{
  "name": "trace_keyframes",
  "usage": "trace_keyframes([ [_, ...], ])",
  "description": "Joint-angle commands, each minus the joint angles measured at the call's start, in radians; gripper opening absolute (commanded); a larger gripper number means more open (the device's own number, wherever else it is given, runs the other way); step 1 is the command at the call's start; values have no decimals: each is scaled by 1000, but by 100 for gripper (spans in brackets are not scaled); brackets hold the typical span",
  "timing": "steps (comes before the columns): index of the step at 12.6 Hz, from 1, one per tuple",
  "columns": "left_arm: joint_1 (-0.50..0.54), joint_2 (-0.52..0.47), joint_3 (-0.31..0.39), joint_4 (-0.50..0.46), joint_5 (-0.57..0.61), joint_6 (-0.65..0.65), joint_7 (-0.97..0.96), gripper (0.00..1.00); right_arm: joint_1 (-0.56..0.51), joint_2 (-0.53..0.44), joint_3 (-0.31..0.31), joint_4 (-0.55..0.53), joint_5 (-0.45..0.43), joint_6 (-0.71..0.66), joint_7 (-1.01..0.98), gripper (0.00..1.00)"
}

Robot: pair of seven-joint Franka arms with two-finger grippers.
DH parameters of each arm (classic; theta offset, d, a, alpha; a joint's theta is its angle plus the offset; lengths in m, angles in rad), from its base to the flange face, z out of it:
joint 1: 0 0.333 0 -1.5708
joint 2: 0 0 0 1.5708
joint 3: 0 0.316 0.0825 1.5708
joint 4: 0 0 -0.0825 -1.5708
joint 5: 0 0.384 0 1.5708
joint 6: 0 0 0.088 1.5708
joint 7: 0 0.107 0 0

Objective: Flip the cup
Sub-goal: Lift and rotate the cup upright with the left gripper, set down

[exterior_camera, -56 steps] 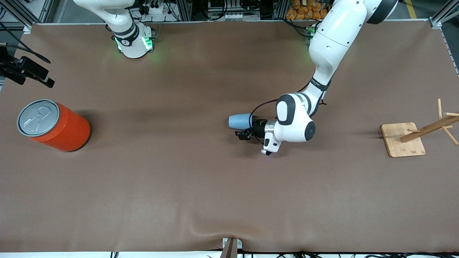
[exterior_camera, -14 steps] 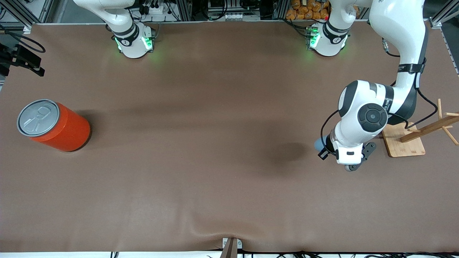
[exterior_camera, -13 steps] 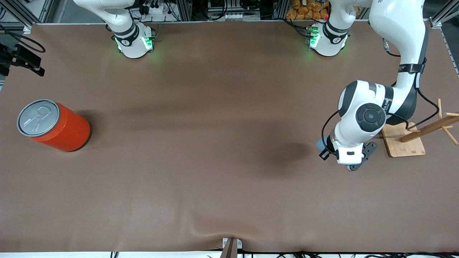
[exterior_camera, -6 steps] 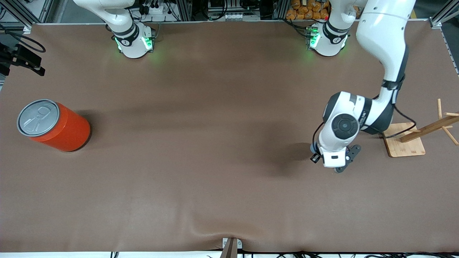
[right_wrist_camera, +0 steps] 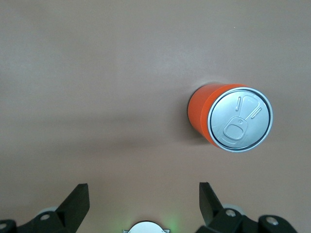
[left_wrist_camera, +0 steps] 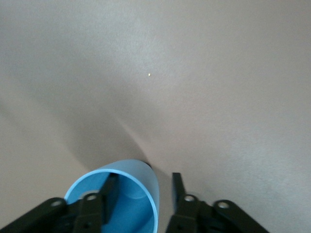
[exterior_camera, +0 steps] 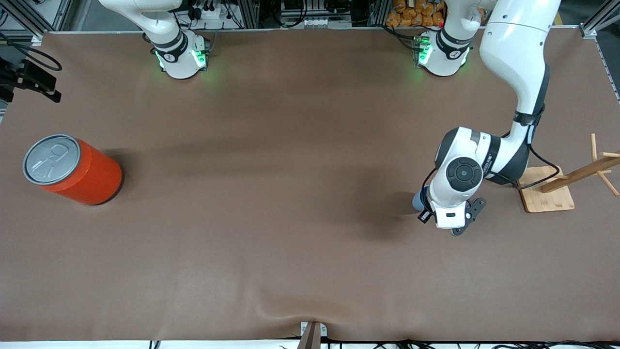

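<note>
The table (exterior_camera: pixel 271 242) wears a matt brown cover, leathery and faintly rippled at its near edge. The cup (left_wrist_camera: pixel 119 204) looks like smooth, glossy blue plastic. The orange can (exterior_camera: pixel 72 169) has a brushed grey metal lid. The stand (exterior_camera: pixel 545 189) is pale, unvarnished wood.

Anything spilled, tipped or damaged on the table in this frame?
Nothing stands out. The left claw is opening, one finger inside the small light-blue cup, mouth toward its wrist camera. The large orange can stands upright; the wooden peg rack sits on its base.

White arms (exterior_camera: pixel 514 53), black joints, green-lit bases (exterior_camera: pixel 181 58)
</note>
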Motion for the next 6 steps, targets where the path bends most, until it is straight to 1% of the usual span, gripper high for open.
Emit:
trace_keyframes([
  [1,7,-40,-2,7,25,-9,-22,100,-15,8,9,20,13,-18,1,100],
  [4,32,-71,1,18,26,-9,8,100,-15,8,9,20,13,-16,0,100],
  [6,47,-98,0,18,22,-11,75,100,-15,8,9,20,13,-18,0,100],
])
